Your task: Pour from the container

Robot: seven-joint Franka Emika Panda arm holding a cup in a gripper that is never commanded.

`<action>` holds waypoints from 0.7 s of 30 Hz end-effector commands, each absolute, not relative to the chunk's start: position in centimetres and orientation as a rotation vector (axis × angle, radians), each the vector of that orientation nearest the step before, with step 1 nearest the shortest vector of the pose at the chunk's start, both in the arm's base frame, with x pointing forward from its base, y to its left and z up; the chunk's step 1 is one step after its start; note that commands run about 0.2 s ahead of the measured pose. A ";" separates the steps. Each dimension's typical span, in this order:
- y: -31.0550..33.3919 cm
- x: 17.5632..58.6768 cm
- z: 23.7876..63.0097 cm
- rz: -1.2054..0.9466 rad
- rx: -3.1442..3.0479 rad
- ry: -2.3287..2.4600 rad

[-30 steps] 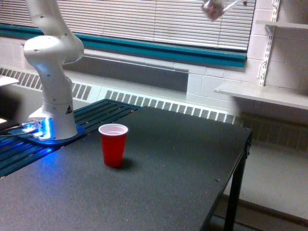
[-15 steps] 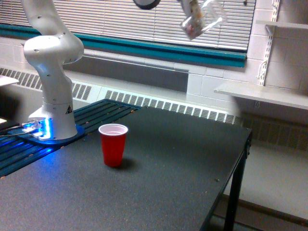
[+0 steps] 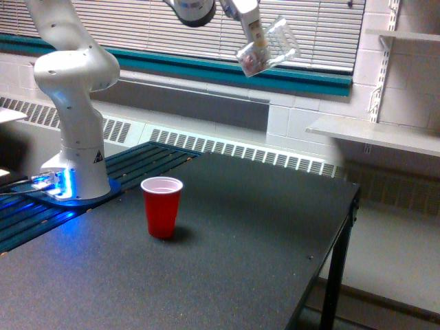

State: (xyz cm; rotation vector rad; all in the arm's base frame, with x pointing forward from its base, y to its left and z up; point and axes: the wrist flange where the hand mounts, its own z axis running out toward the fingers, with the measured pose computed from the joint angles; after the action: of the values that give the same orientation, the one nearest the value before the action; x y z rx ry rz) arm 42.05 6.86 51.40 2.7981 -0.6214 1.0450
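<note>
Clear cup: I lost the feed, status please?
Tool shut on clear cup, tilted, high up. Red cup upright on table, off to the exterior view's left. Nothing between.

Showing a red cup (image 3: 162,206) with a white inside, sitting on a black speckled table (image 3: 234,254). Glowing blue by the white arm (image 3: 75,103). Showing pinkish-white bits through the clear container (image 3: 265,49).

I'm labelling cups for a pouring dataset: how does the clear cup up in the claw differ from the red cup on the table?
The clear cup is see-through, with pale bits inside; the red cup is opaque with a white inside. The clear cup hangs tilted high in the air, held at the claw; the red cup stands upright on the black table, untouched. Both look similar in size.
</note>
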 end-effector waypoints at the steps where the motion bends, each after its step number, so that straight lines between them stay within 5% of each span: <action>1: 6.5 40.8 50.4 1.012 2.785 -0.683; 21: 5.7 36.8 46.6 0.799 2.747 -0.822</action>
State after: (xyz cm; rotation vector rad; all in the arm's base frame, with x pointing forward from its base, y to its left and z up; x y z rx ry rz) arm 37.56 5.85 47.07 2.7590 -0.7525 0.8365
